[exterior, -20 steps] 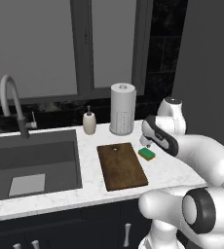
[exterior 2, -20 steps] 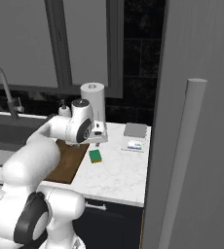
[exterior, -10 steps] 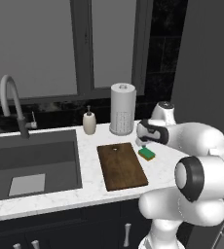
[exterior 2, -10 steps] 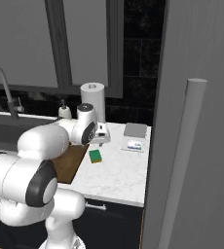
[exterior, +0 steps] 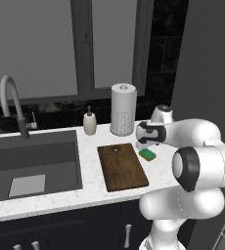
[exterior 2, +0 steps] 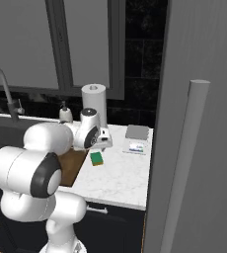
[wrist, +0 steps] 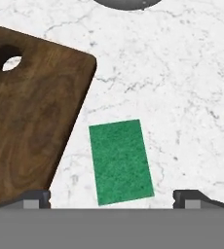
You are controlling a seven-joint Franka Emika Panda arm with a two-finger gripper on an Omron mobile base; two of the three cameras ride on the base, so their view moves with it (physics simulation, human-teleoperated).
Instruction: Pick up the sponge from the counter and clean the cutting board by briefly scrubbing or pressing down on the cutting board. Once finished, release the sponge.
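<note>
Presently catalogued: one sponge [wrist: 121, 162], green face up, lying flat on the counter [wrist: 182, 87], just beside the long edge of the cutting board [wrist: 31, 112] and not touching it; a strip of marble shows between them. Cutting board, dark brown wood, rounded corners, a hole near one short end, lying flat on the counter between the sponge and the sink [exterior: 33, 166]. Gripper [wrist: 112, 197] poised directly above the sponge, jaws spread wide, one tip on either side of it, holding nothing. Behind the board stand a paper towel roll [exterior: 123, 109] and a soap dispenser [exterior: 89, 122]. Faucet [exterior: 12, 105] at the sink's rear. Flat box [exterior 2: 136, 132] on the counter's far corner, well apart from the sponge.
</note>
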